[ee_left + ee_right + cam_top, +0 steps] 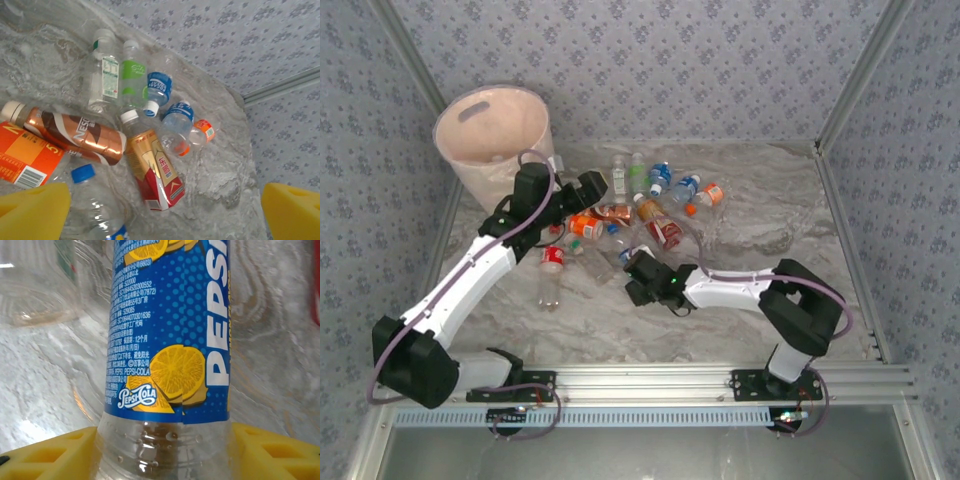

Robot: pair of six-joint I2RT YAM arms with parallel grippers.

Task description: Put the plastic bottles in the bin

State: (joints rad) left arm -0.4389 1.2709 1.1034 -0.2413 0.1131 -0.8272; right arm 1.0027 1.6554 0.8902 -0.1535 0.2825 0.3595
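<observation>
Plastic bottles (663, 230): lying scattered on the marbled table (770, 230), just right of the bin (485, 180).
Pepsi bottle (170, 340): long axis runs straight away from the wrist; blue label, lemon slices, "PEPSI", "PEPSI-COLA".
Right gripper (165, 452): yellow fingers pressed against both sides of the Pepsi bottle.
Left gripper (162, 212): spread wide above the pile.
Nescafé bottle (75, 137): copper label reading "NESC", lying on its side.

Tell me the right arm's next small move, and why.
Probably lift straight up a little. The right gripper has its yellow fingers against both sides of the Pepsi bottle, which lies on the table among other bottles. The bin stands at the far left, so clearing the clutter seems wise before swinging over.
</observation>
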